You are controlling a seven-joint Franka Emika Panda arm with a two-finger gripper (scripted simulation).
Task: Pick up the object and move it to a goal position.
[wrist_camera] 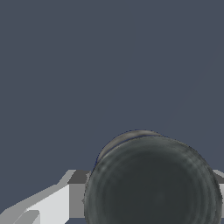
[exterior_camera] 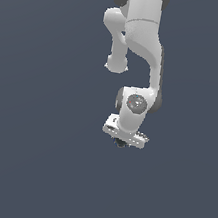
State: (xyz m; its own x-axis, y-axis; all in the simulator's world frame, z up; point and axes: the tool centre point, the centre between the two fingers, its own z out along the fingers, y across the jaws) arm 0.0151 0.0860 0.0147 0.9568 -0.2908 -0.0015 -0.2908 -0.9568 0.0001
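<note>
The white robot arm's fingers [exterior_camera: 121, 142] point down. A small, dark, round can [wrist_camera: 153, 183] sits between them, held tight. All around is plain grey-blue.

The white arm [exterior_camera: 141, 51] was seen reaching downward over a plain grey-blue surface, a small dark object [exterior_camera: 120, 143] just visible beneath its gripper [exterior_camera: 122, 139].

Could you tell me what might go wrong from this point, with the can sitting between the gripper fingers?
1. The dark can is round, so it could slip or roll out from between the fingers if the squeeze is off-centre.
2. In the exterior view only a sliver of it shows under the gripper, so grip quality is hard to confirm there.
3. No goal marker is visible, so placement cannot be checked from these pictures.
</note>
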